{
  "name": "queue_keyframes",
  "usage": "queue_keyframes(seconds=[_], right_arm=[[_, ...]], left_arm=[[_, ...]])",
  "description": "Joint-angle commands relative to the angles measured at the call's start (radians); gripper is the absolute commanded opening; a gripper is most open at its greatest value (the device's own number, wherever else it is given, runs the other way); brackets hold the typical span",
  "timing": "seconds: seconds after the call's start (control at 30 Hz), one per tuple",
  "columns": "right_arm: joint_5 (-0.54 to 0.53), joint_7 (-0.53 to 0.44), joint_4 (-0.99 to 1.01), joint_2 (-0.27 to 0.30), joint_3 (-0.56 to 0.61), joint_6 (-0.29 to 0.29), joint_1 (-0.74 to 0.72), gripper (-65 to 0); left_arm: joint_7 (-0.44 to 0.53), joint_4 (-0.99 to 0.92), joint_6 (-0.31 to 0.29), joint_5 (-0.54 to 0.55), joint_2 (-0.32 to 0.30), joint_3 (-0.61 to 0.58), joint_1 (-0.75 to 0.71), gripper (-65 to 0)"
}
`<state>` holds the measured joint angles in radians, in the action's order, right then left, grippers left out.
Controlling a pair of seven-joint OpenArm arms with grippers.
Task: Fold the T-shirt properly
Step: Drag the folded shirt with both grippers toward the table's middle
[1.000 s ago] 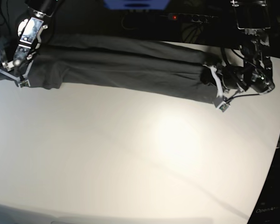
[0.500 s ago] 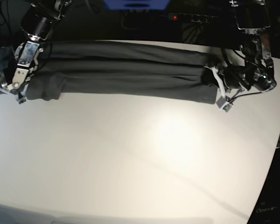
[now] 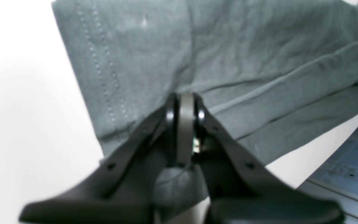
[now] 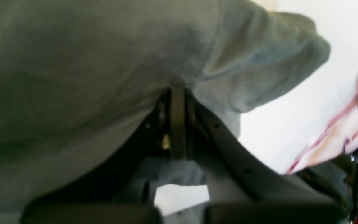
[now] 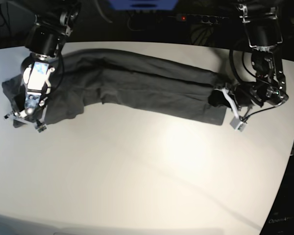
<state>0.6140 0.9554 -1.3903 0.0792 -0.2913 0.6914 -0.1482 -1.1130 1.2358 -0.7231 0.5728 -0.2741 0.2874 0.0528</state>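
Observation:
The dark charcoal T-shirt (image 5: 137,85) lies as a long folded band across the far half of the white table (image 5: 152,171), sagging toward the front at its left end. At the band's right end, my left gripper (image 5: 221,102) is shut on the cloth. The left wrist view shows its jaws (image 3: 183,101) pinching a fold of the T-shirt (image 3: 244,53) beside the stitched hem. Over the left end, my right gripper (image 5: 25,113) points down and is shut on the cloth. In the right wrist view the T-shirt (image 4: 73,77) spreads behind that gripper's visible fingertips.
Beyond the table's far edge are dark equipment, cables and a blue object (image 5: 142,4). The table's right edge (image 5: 291,142) curves close to the left arm. Bare white surface spreads in front of the shirt.
My right gripper has come toward the front with the shirt's left end, so the band now bows and wrinkles there. My left gripper shifted slightly nearer with the right end.

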Motion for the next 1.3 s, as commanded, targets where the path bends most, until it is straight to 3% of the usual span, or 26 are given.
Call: queue_keyframes(seconds=[0.0,0.2,0.47,1.1,1.27], right_arm=[[-0.009,-0.006,-0.005,0.008,0.005,0.007,-0.032,-64.9],[-0.01,-0.017,0.131,0.058,-0.003,0.007,-0.103,-64.9],[-0.012,-0.071,0.196,0.11,-0.012,0.007,-0.127,-64.9],[-0.009,-0.071,0.188,0.136,-0.124,0.007,-0.112,-64.9],[-0.009,-0.057,0.072,0.149,-0.122,0.007,-0.097,-64.6]], left_arm=[[-0.055,-0.012,0.025,-0.103,-0.003,-0.003,-0.011,-62.4],[-0.054,-0.014,0.025,-0.103,-0.009,0.006,-0.009,-62.4],[-0.055,-0.014,0.025,-0.104,-0.004,0.126,-0.009,-62.4],[-0.055,-0.014,0.025,-0.098,-0.003,0.126,-0.018,-62.4],[-0.06,-0.014,0.025,-0.098,-0.003,0.126,-0.02,-62.4]])
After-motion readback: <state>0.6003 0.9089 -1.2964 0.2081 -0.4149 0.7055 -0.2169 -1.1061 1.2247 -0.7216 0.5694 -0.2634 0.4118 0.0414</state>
